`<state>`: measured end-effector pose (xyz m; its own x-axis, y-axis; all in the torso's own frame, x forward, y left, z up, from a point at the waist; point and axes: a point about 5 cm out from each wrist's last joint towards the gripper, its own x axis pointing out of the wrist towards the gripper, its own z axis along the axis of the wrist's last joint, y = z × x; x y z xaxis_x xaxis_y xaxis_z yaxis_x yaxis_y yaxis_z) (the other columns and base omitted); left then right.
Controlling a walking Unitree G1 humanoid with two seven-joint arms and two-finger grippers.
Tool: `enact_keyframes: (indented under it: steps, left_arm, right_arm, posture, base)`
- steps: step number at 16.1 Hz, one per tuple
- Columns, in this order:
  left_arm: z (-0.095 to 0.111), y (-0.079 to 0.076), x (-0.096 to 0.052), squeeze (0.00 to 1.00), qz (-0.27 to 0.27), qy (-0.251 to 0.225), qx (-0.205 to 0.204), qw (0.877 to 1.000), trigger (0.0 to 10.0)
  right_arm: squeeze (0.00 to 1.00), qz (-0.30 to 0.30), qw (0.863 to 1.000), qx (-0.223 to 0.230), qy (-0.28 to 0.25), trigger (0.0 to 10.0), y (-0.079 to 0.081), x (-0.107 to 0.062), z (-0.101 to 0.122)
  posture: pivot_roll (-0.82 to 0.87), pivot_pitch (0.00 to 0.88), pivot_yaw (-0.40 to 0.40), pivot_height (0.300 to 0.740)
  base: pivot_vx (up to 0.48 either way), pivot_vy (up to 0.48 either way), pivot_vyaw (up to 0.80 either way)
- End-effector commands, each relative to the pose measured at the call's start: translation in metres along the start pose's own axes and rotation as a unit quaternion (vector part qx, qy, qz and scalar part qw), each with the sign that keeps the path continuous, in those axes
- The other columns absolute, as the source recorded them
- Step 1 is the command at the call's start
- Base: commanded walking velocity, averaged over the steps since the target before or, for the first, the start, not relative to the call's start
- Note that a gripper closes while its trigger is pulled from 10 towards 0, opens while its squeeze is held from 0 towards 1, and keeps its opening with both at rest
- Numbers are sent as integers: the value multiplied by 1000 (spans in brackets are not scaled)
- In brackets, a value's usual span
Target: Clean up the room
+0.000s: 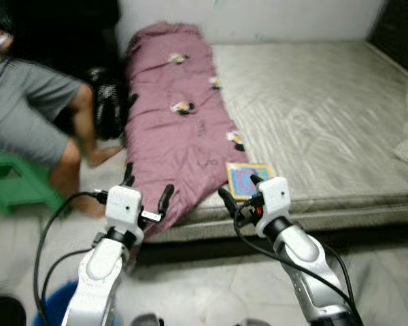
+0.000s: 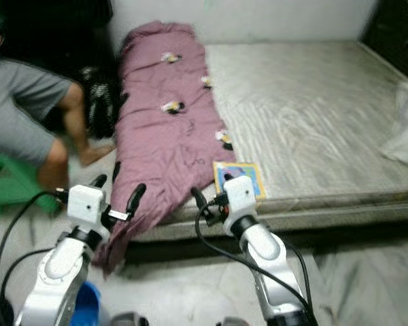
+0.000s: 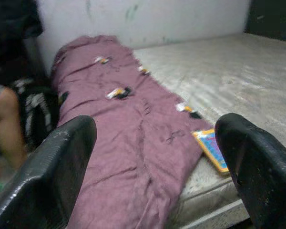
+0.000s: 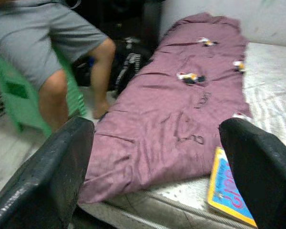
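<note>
I see the mauve blanket [image 1: 177, 129] running from upper centre down the mattress [image 1: 313, 115] edge, a colourful book [image 1: 246, 178] just beside it at centre. My left gripper [image 1: 147, 191] and right gripper [image 1: 239, 189] hover high, fingers spread wide. A person [image 1: 34, 115] sits upper left on a green stool [image 1: 17, 183].

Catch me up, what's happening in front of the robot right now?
The robot faces a low mattress with both arms raised and nothing held. The left gripper and right gripper are both open, short of the mattress edge. A mauve blanket lies along the mattress's left side, with a colourful book beside it near the front edge. A person sits on a green stool to the left.
</note>
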<state>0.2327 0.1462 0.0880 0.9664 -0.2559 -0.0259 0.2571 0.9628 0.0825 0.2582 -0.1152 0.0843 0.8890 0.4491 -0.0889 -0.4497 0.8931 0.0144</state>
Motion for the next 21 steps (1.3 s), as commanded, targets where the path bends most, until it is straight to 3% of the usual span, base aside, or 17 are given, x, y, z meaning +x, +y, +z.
enact_keyframes:
  steps: [1, 6, 21]
  left_arm:
    - [2, 1, -1, 0, -1, -6, 2, 1000, 10000]
    - [2, 1, -1, 0, -2, -5, 1, 1000, 10000]
    - [3, -1, 1, 0, -17, -7, -2, 1000, 10000]
  right_arm:
    - [0, -2, 1000, 1, -8, 10000, 1, 1, 3]
    - [0, -11, 1000, 3, -13, 10000, 0, 2, 4]
    - [0, -37, 999, -3, -17, 10000, -4, 4, 3]
  posture:
    - [-41, 10, -8, 740]
    - [-40, 18, -7, 740]
    - [-41, 12, -6, 740]
  base:
    - [0, 0, 0]
    - [48, 0, 0]
    - [309, 0, 0]
